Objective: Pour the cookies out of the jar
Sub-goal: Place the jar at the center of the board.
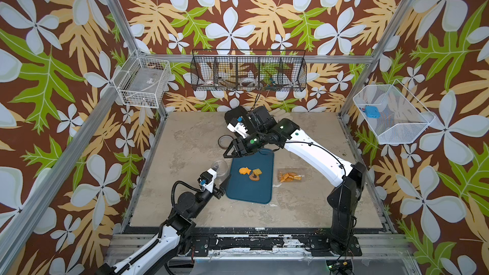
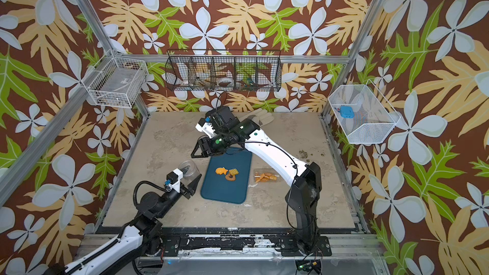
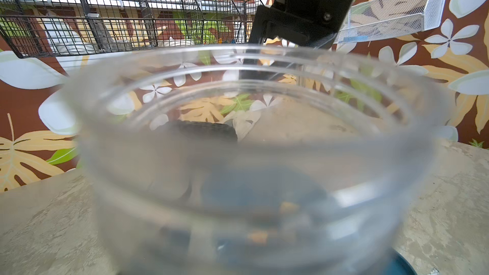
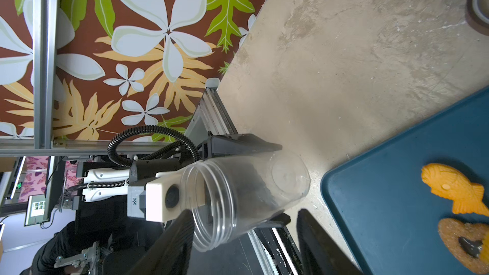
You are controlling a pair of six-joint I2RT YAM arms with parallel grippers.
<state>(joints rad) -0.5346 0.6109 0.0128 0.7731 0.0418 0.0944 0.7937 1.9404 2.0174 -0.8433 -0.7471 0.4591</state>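
Note:
The clear jar (image 1: 221,168) (image 2: 189,169) is held up off the table, empty, left of the blue tray (image 1: 251,191) (image 2: 225,191). My left gripper (image 1: 221,174) (image 2: 191,175) is shut on the jar, which fills the left wrist view (image 3: 238,154). Three cookies rest on the tray: an orange fish (image 1: 244,171) (image 4: 455,189), a ridged piece (image 1: 257,172) and a brown swirl (image 1: 254,178) (image 4: 465,244). My right gripper (image 1: 229,153) (image 2: 197,153) (image 4: 243,255) hangs open over the tray's far left corner, just beyond the jar (image 4: 246,194), holding nothing.
A brown-rimmed lid (image 1: 225,141) (image 4: 479,3) lies behind the right gripper. A clear packet of orange crackers (image 1: 289,176) (image 2: 266,177) sits right of the tray. A pale glove (image 2: 260,117) lies at the back. Wire baskets hang on the walls.

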